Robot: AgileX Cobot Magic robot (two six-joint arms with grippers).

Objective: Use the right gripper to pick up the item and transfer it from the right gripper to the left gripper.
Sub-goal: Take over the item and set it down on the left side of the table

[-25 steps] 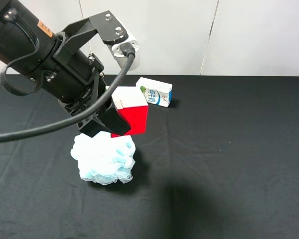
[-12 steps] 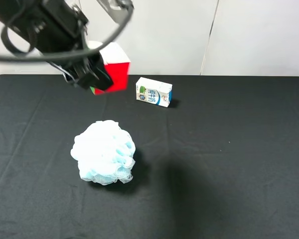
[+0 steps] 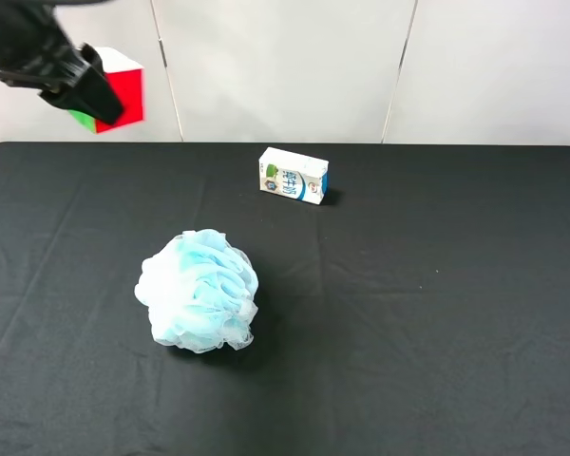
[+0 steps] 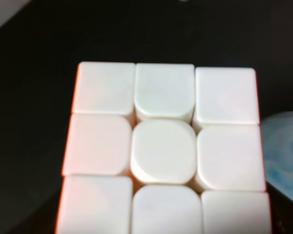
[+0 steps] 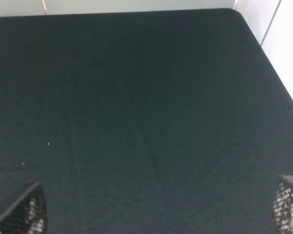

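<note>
fingers of the left gripper [image 3: 87,92] stayed clenched on the small multicoloured puzzle cube [image 3: 117,88] at upper left, handover apparently done; right gripper [image 5: 156,214] fingers spread, empty.

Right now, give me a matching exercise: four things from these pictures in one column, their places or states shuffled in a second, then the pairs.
Things:
1. cube
2. carton
3. sponge
4. right hand

States:
A. open, over bare cloth
B. on the cloth near the back wall
C. held in the air, upper left
D. on the cloth, left of centre

Pairs: 1-C, 2-B, 3-D, 4-A
</note>
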